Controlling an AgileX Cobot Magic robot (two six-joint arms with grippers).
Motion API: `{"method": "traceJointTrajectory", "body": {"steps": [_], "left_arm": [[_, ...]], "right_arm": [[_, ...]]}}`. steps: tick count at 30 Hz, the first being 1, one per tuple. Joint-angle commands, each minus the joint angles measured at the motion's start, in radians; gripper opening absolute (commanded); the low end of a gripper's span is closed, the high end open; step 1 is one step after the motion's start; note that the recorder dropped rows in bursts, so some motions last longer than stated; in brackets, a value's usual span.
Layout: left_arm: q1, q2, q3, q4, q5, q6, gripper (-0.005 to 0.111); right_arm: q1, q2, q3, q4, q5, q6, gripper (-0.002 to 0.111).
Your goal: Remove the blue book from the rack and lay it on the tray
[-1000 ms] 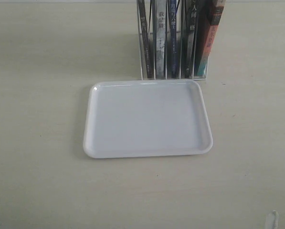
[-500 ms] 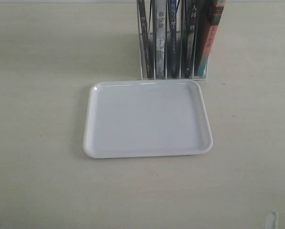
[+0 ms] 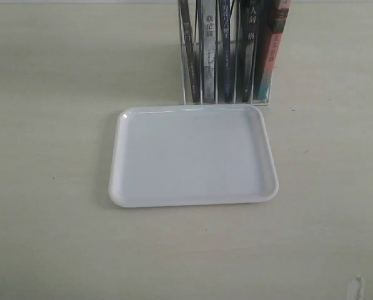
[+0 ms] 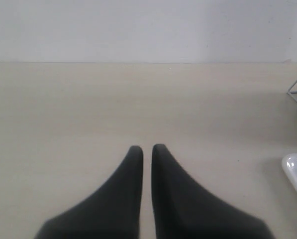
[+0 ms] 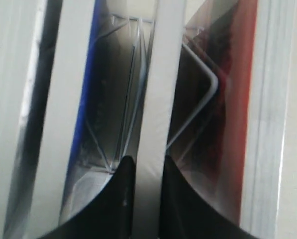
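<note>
Over the last half second the spines in the rack [image 3: 184, 75] are jogging slightly, all of them together, while the tray [image 3: 114, 169] is sitting exactly where it was on the table [image 3: 49, 137]. Neither arm is showing in the exterior view, so I am reading that nudge as the right pincer [image 5: 147, 167] meeting the book tops from above. By that reading the pull is only just beginning. Nothing is leaving its slot yet, and the tray is lying bare.

In the right wrist view that pincer is standing narrowly spread, its 2 fingertips flanking the white page edge of 1 book. I cannot tell whether the pads are already pressing on it.

The blue book [image 5: 86, 84] is still standing in the rack, showing its bright blue cover edge along the neighbouring strip of pages. It is sitting just beside the pincer, on the side away from the red book [image 5: 243, 99], with a wire-crossed gap between the two strips. So the book between the fingertips is looking to me like the black-spined book [image 3: 247, 50] that stands between the blue and the red. If so, the pincer is sitting 1 slot off its target, though I am not certain of it.

The left pincer [image 4: 147, 148] is hanging over bare table with its fingers pressed almost together, pinching nothing, with the tray's corner off to one side of it.
</note>
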Motion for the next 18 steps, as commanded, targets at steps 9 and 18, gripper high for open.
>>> {"method": "traceJointTrajectory", "body": {"steps": [9, 18], "left_arm": [[-0.009, -0.002, 0.004, 0.002, -0.006, 0.002, 0.006], [-0.009, -0.002, 0.004, 0.002, -0.006, 0.002, 0.006]], "right_arm": [[0.000, -0.085, 0.003, -0.071, -0.004, -0.019, 0.000], [0.000, -0.156, 0.003, -0.089, -0.004, -0.019, 0.000]]}}
